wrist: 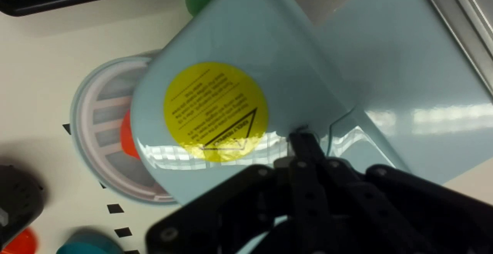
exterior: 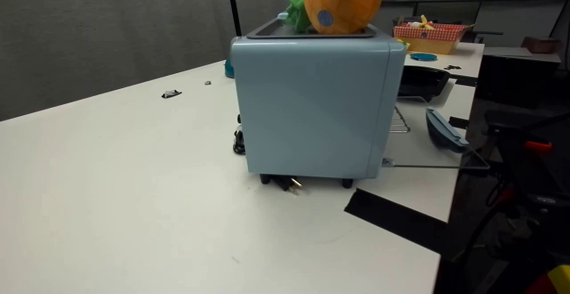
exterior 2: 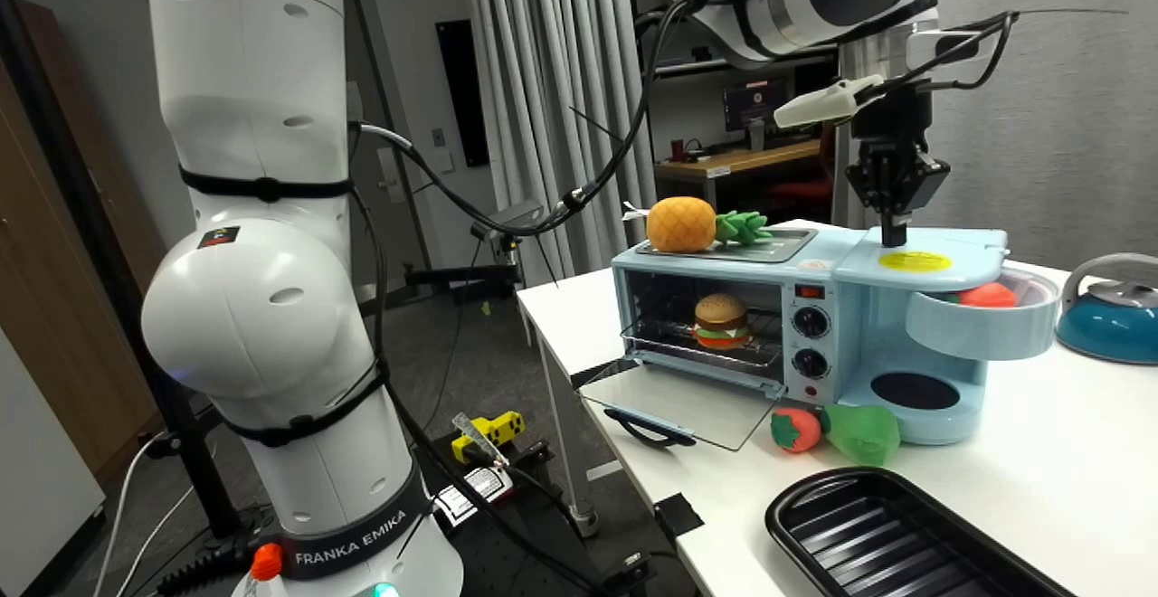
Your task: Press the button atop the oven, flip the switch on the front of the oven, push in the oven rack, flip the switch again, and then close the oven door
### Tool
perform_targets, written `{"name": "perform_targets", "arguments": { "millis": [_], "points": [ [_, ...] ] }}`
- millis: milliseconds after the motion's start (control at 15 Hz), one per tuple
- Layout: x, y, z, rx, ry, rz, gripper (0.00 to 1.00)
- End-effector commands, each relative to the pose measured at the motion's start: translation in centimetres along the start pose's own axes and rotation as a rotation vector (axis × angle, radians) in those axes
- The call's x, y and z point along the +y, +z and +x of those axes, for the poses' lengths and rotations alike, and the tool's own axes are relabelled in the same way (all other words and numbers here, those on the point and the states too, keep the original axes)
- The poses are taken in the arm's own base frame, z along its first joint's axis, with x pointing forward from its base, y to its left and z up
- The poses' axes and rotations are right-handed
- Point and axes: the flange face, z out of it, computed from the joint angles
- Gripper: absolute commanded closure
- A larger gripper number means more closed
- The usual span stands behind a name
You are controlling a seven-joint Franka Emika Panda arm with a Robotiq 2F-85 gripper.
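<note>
in an exterior view, a burger (exterior 2: 721,322) is set inside the oven (exterior 2: 852,330), a pineapple (exterior 2: 680,224) on the tray (exterior 2: 783,246) atop it, and a kettle (exterior 2: 1111,324) is placed to the right.

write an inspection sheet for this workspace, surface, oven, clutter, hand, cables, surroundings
Surface: white table with black tape
Job's things: oven, door lowered, rack jutting out front
Clutter: toy burger on rack, toy pineapple on the oven's top tray, black tray and teal kettle on table
Hand: shut, pointing down at the oven's top, contact unclear
Cables: plug partly under the oven, prongs showing; cable along the arm
Surroundings: grey curtain, desk with monitor
</note>
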Motion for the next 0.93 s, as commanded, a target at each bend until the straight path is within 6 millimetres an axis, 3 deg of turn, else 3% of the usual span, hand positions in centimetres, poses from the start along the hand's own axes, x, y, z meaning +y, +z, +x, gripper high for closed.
{"name": "perform_targets", "arguments": {
  "millis": [0,267,867],
  "points": [
    [0.4,6.2,-0.2,-0.027,0.017,-0.038,1.0],
    [0.9,5.3,-0.2,-0.043,0.021,-0.031,1.0],
    [0.8,-4.2,-0.6,0.025,-0.054,0.047,1.0]
  ]
}}
